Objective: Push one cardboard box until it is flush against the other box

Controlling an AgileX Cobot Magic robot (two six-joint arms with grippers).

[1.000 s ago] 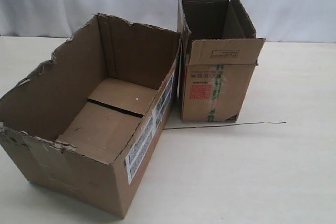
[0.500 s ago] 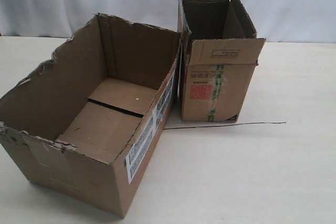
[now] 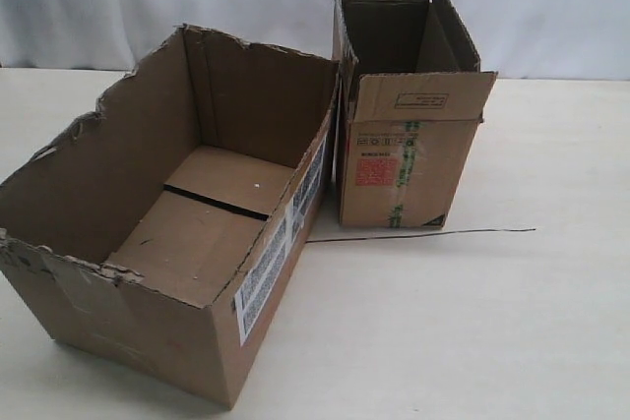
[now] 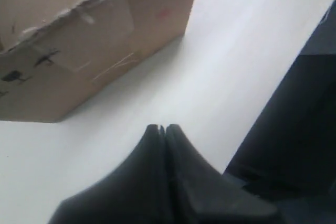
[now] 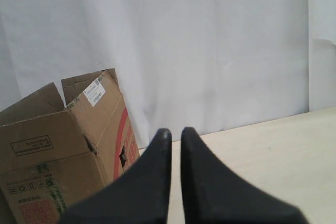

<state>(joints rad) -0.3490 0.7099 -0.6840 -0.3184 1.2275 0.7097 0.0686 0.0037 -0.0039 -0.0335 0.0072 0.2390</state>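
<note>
Cardboard box (image 3: pixel 108 174) sits at the front left of the table (image 3: pixel 472 322) in the exterior view, wide and open-topped. Its far right corner is touching or just beside the other box (image 3: pixel 404 169), which stands taller at the back. The two are not parallel: the side with the barcode label (image 3: pixel 261 282) angles away, so a wedge of bare table opens toward the front. Neither arm shows here. Closing that wedge probably calls for swinging the near end rightward, pivoting about the far corner, not a straight shove.

In the left wrist view, the left gripper (image 4: pixel 161 128) hangs low over the table with its tips pressed together, holding nothing. It is near an outer wall of the cardboard box but apart from it. I would push low on that wall, close to a corner, since the torn upper edge looks likely to buckle.

In the right wrist view, the right gripper (image 5: pixel 176 131) is raised and level, its fingers drawn close with only a thin slit between them, and empty. The other box lies ahead of it and off to one side, untouched. That box looks light and may slide, so slow pressure seems wise.
</note>
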